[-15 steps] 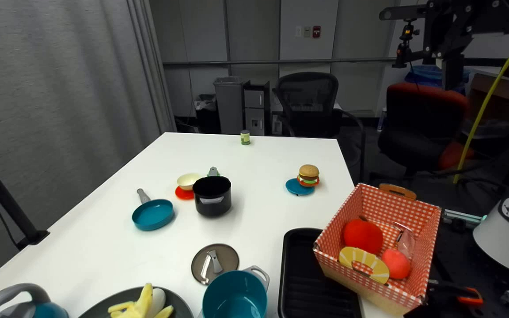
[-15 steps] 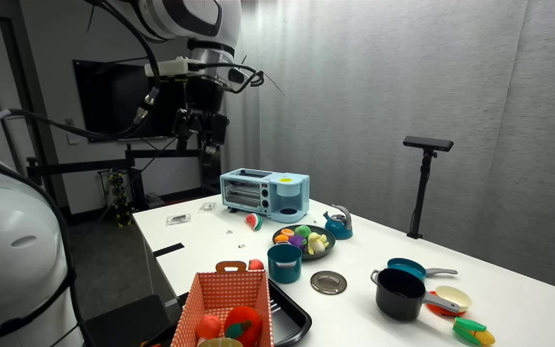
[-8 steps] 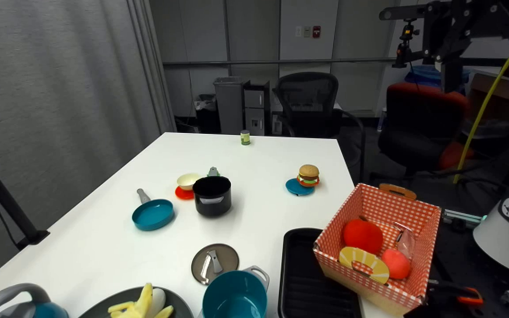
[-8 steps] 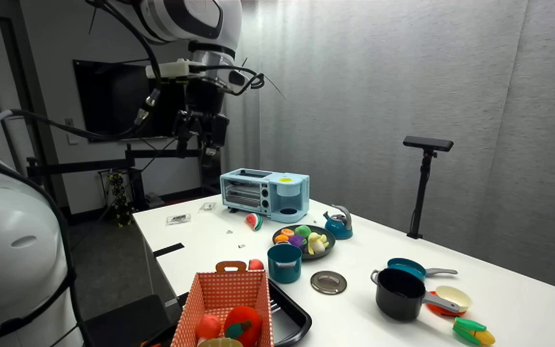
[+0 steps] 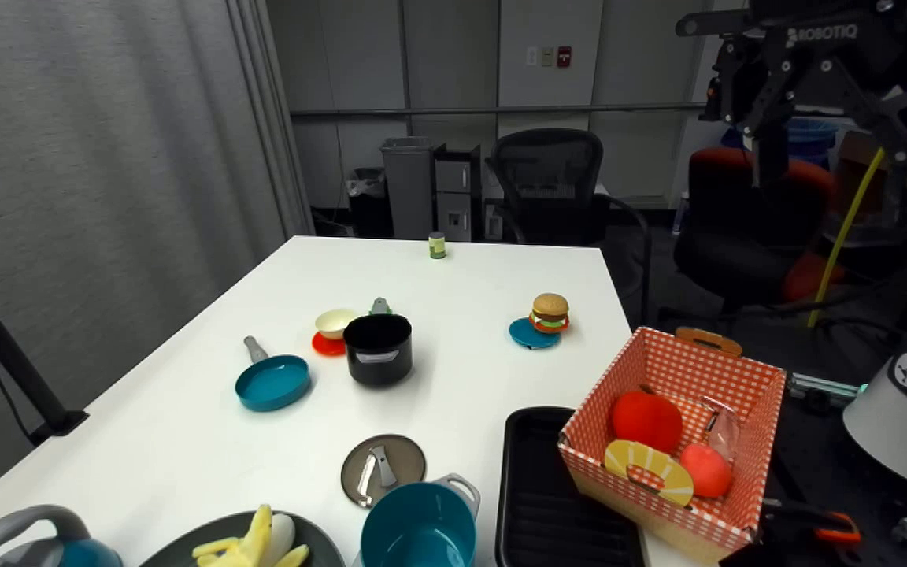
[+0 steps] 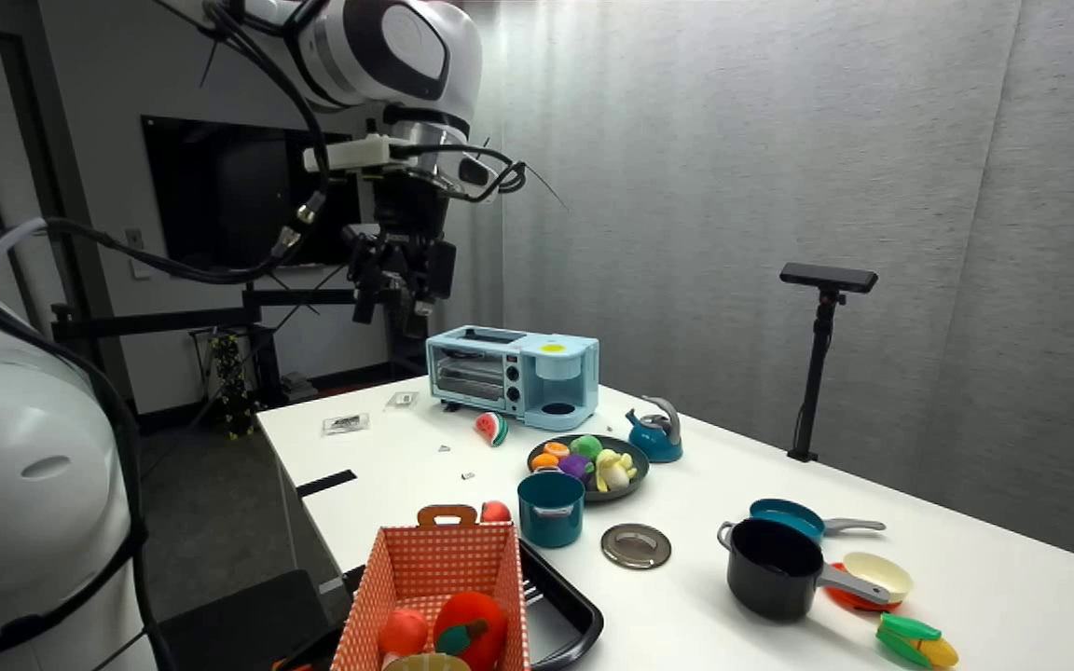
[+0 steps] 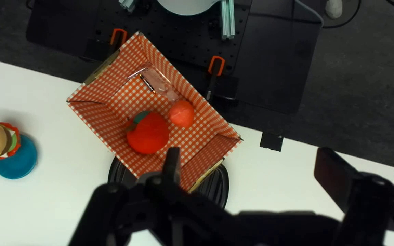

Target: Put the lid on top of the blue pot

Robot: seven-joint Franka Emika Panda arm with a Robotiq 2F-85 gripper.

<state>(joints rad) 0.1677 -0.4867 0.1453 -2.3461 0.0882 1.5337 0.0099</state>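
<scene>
The lid (image 6: 636, 546) looks light, stiff and slick; its central handle (image 5: 383, 466) seems the best hold; the gripper (image 7: 248, 162) hangs, jaws apart.

The lid (image 6: 636, 546) looks glossy, the blue pot (image 6: 551, 526) smooth, the curtain (image 5: 131, 197) matt cloth.

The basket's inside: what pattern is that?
Red-and-white check; the basket shows it best in the wrist view.

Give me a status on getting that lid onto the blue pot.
Done: nothing visible yet; the lid lies flat on the table beside the uncovered blue pot.
Under way: no grasp; the hand is open and empty, raised clear of both.
Left: grasp the lid, lift it and set it on the blue pot.
</scene>
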